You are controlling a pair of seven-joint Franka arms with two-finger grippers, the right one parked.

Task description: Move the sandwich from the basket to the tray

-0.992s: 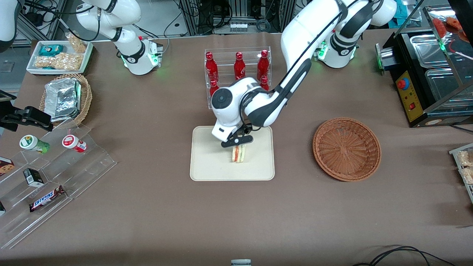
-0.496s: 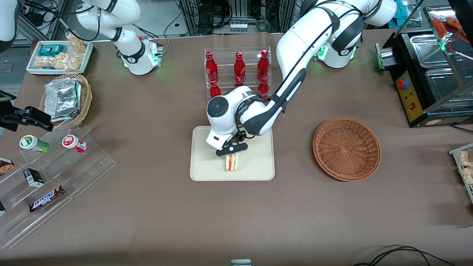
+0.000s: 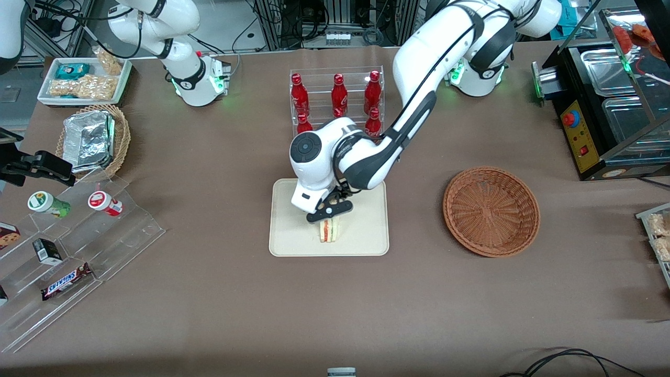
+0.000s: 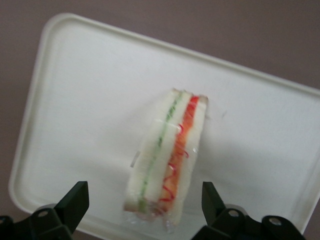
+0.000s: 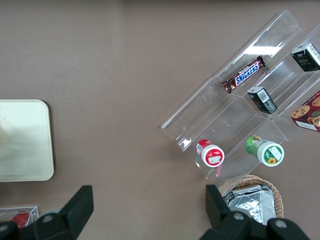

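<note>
The sandwich [image 3: 328,231] stands on its crust edge on the tray [image 3: 293,241], a little nearer the front camera than the tray's middle, with its filling stripes — one orange-red, one pale green — facing up; in the left wrist view the sandwich [image 4: 167,165] lies on the pale tray [image 4: 90,105] with clear wrap around it. The gripper [image 3: 329,211] hangs just above the sandwich, and in the wrist view the gripper [image 4: 144,207] has its fingers [image 4: 75,202] spread wide, one on each side of the wedge with a gap to the bread on both, gripping nothing. The basket [image 3: 491,210] sits on the brown table [image 3: 209,314] well apart from the tray, toward the working arm's end. A clear rack of red bottles [image 3: 336,97] stands farther from the front camera than the tray.
</note>
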